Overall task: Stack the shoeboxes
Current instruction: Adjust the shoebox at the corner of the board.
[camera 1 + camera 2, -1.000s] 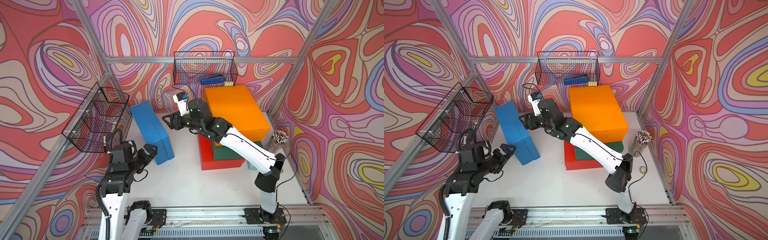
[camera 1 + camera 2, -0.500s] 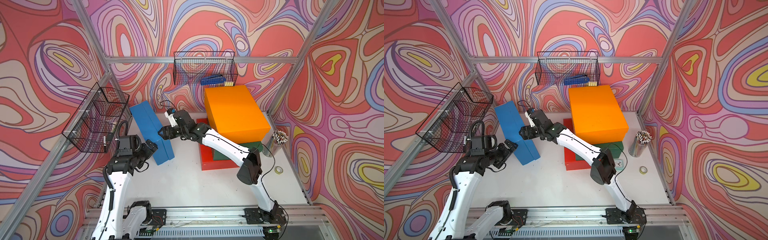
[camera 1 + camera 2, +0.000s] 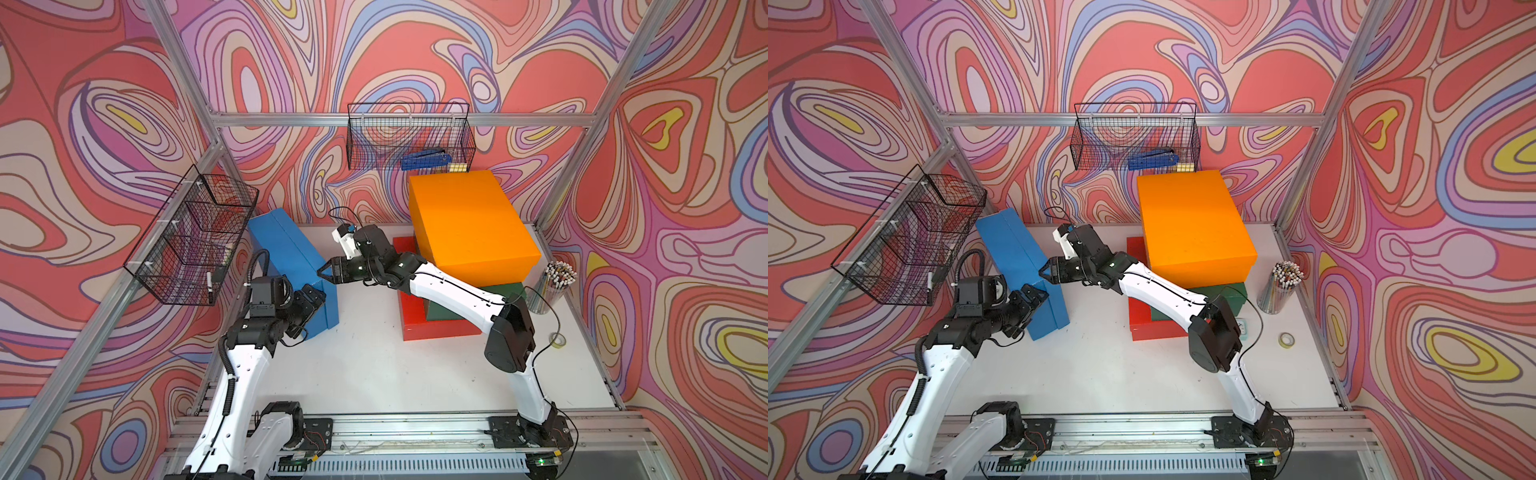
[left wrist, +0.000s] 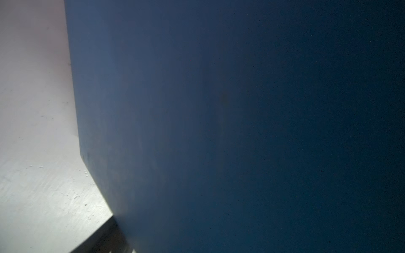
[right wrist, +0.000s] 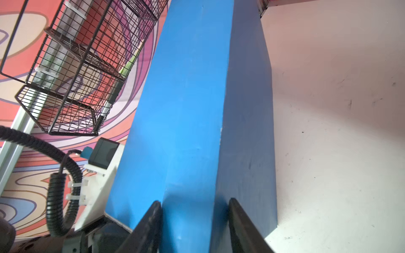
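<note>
Left-rear corner of bench (image 3: 374, 365): blue shoebox (image 3: 286, 249) stands on edge. Right pincer (image 3: 323, 275) pinches its upper near corner; left pincer (image 3: 316, 296) against broad face, spread unclear. Probably light, stiff cardboard; clamp opposite faces.

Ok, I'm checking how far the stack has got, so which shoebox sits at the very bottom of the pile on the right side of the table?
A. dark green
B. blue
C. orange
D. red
D: the red box lies flat on the table, with the green box resting on it and the orange box on top.
</note>
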Controlling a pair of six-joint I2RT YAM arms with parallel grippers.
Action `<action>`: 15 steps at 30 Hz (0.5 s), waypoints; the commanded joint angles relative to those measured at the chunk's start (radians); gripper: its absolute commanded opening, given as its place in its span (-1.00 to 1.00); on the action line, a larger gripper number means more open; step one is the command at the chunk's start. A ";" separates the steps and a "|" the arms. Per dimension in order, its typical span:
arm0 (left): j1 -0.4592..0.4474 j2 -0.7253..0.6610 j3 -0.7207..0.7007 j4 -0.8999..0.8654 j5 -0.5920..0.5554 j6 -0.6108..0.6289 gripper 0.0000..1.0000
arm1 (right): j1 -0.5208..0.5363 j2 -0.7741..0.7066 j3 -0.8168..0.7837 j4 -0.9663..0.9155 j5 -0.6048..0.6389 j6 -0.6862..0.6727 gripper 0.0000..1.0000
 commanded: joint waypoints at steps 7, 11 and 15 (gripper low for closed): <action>-0.130 0.028 -0.037 0.207 0.011 -0.076 0.83 | 0.079 -0.132 0.002 0.032 -0.025 0.004 -0.06; -0.170 0.088 -0.074 0.333 0.017 -0.097 0.83 | 0.126 -0.120 0.082 -0.068 0.068 -0.081 -0.06; -0.174 0.132 -0.142 0.462 0.048 -0.131 0.82 | 0.157 -0.082 0.145 -0.153 0.145 -0.126 -0.07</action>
